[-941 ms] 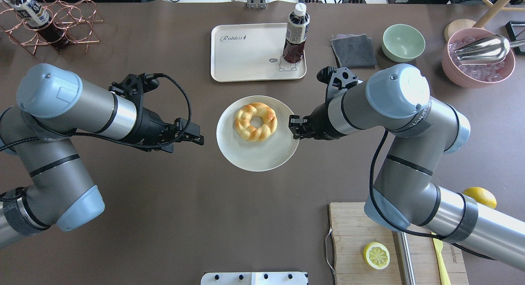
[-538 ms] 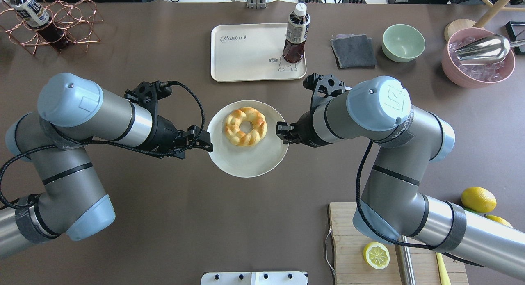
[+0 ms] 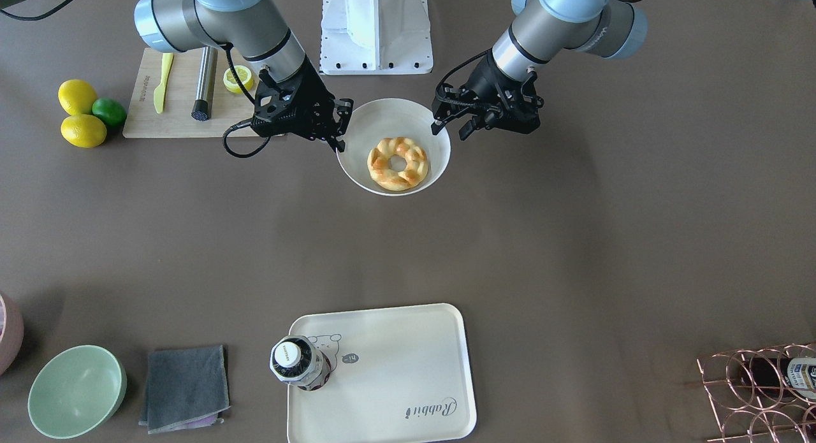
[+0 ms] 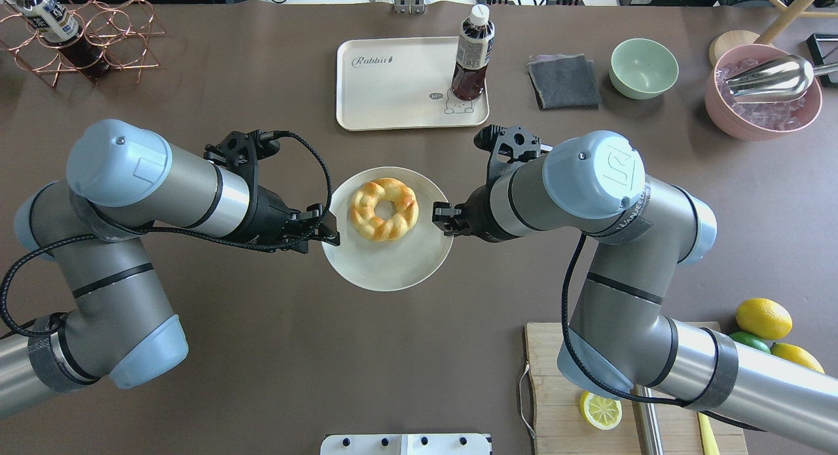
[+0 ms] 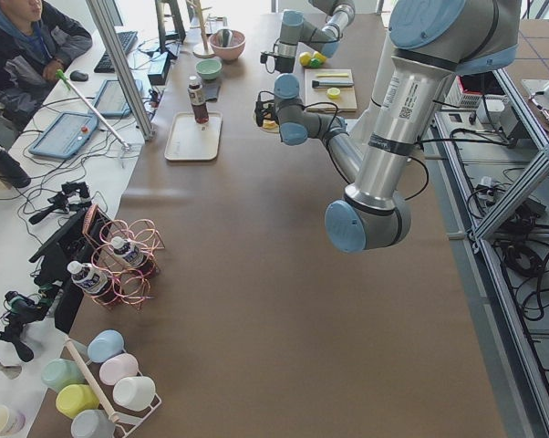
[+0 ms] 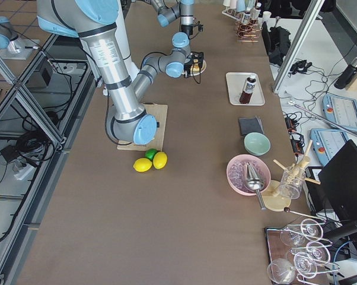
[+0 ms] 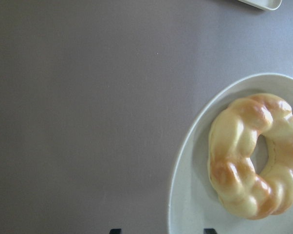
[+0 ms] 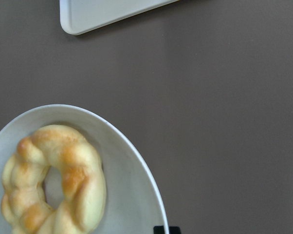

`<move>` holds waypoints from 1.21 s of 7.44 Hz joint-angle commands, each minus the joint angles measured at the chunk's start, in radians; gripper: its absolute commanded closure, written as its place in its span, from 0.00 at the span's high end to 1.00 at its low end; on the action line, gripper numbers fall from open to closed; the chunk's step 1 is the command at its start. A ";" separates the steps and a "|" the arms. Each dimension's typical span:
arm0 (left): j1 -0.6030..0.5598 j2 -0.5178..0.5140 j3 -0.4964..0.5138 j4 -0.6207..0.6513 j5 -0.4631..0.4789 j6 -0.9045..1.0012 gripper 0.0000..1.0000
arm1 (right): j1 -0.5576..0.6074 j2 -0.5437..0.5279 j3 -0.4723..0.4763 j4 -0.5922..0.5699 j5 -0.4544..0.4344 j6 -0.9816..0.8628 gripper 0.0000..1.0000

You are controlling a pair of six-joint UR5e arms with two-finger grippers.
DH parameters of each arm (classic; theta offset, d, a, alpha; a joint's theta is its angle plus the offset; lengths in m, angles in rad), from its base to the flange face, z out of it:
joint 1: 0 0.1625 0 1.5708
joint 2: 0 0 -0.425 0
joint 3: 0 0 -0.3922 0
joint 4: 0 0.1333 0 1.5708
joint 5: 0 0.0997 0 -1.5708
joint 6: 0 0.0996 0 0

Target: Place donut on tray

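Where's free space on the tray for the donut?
Overhead view: tray is bare from its left rim through the middle, under the Rabbit script. Crowded only at its right edge, where the bottle stands by the cartoon print.

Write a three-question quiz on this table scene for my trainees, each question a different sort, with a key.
1. True or false: the donut lies on the tray.
2. What stands on the tray? A. a bottle B. a green bowl C. a lemon
3. Fill in: the left gripper and right gripper are at opposite sides of the round white ___.
Key: 1 false, it lies on the plate; 2 A; 3 plate.
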 commanded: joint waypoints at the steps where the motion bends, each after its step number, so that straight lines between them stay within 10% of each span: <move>1: -0.004 0.003 0.000 0.000 0.000 0.000 0.50 | -0.005 0.000 0.022 0.002 0.000 0.005 0.00; 3: -0.007 0.006 -0.014 0.000 0.000 0.000 0.37 | -0.006 0.000 0.027 0.002 0.000 0.015 0.00; 4: -0.006 0.004 -0.013 0.002 -0.004 0.000 0.09 | -0.011 0.000 0.026 0.002 -0.002 0.018 0.00; 5: -0.006 0.003 -0.011 0.002 -0.007 0.000 0.00 | -0.012 0.000 0.027 0.002 -0.002 0.020 0.00; 7: -0.007 0.003 -0.010 0.003 -0.006 -0.003 0.00 | -0.011 0.000 0.039 0.002 0.004 0.020 0.00; 8: -0.007 0.000 -0.008 0.003 -0.006 -0.035 0.00 | -0.012 0.000 0.042 0.003 0.000 0.018 0.93; 9: -0.012 -0.019 -0.008 0.031 -0.006 -0.064 0.00 | -0.005 -0.014 0.080 0.003 0.004 0.018 1.00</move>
